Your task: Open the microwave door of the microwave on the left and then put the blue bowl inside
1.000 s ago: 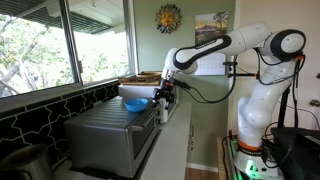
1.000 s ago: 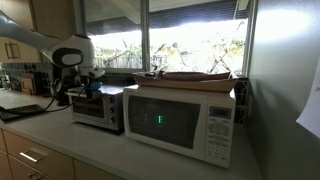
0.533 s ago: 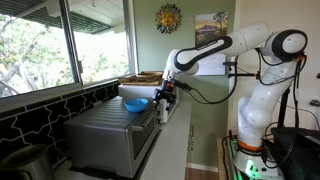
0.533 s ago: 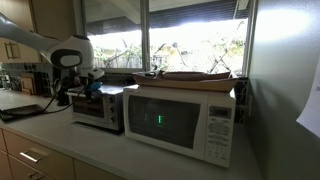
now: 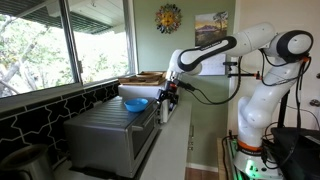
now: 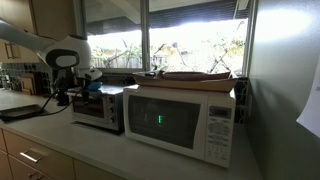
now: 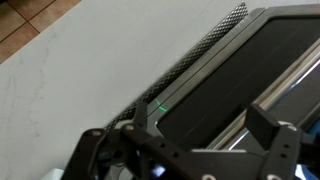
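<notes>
In an exterior view the white jointed arm has swung a touch away from the window since half a second ago, and its dark gripper hangs at the top front corner of the microwave, a large grey brushed-metal box with a ribbed top. The small, round, bright blue bowl rests on that ribbed top, near the front edge and just beside the gripper. The microwave door, a wide grey metal front panel, looks shut and flush with the box. So the shift reads as a small adjustment at the door's top edge, or the very start of a pull; opening is not yet done.

In an exterior view from the front, the wrist has drifted slightly outward, away from the larger white microwave with its dark window. The gripper sits at the grey box's far upper corner, and the bowl shows as a blue patch on top. Both appliances stand on a pale, smooth counter.

In the wrist view the gripper has its black fingers apart, with the door's glossy dark glass and a bright metal handle bar between them. Whether either finger touches the bar I cannot tell. A mesh-textured strip runs along the door's edge, above the matte white counter.
</notes>
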Controlling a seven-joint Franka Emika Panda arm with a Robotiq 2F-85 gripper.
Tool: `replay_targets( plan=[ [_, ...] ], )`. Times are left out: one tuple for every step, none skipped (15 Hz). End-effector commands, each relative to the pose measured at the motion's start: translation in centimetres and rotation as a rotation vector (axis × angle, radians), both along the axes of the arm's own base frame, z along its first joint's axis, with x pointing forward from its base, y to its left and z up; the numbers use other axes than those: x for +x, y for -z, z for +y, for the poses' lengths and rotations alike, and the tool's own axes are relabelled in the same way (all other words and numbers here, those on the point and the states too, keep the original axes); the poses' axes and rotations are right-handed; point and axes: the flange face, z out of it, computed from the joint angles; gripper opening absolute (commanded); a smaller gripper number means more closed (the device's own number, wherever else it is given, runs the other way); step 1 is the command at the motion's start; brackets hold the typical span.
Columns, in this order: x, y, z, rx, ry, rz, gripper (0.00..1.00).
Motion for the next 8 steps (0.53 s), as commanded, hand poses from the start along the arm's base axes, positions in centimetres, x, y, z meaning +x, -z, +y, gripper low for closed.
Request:
replay_targets(
  plan=[
    [-1.1, 1.2, 0.0, 0.001, -0.019, 0.032, 1.0],
    [-1.1, 1.4, 0.0, -0.002, -0.024, 0.047, 1.0],
    [-1.2, 1.9, -0.1, -0.01, -0.028, 0.078, 1.0],
    [-1.3, 2.1, -0.2, 0.002, -0.022, 0.081, 1.0],
    [-1.4, 2.2, -0.3, 0.001, -0.019, 0.078, 1.0],
    [-1.5, 1.6, -0.4, 0.019, -0.019, 0.043, 1.0],
    [-1.5, 1.4, -0.5, 0.021, -0.017, 0.033, 1.0],
    [-1.6, 0.7, -0.7, 0.027, -0.017, 0.015, 1.0]
  ],
)
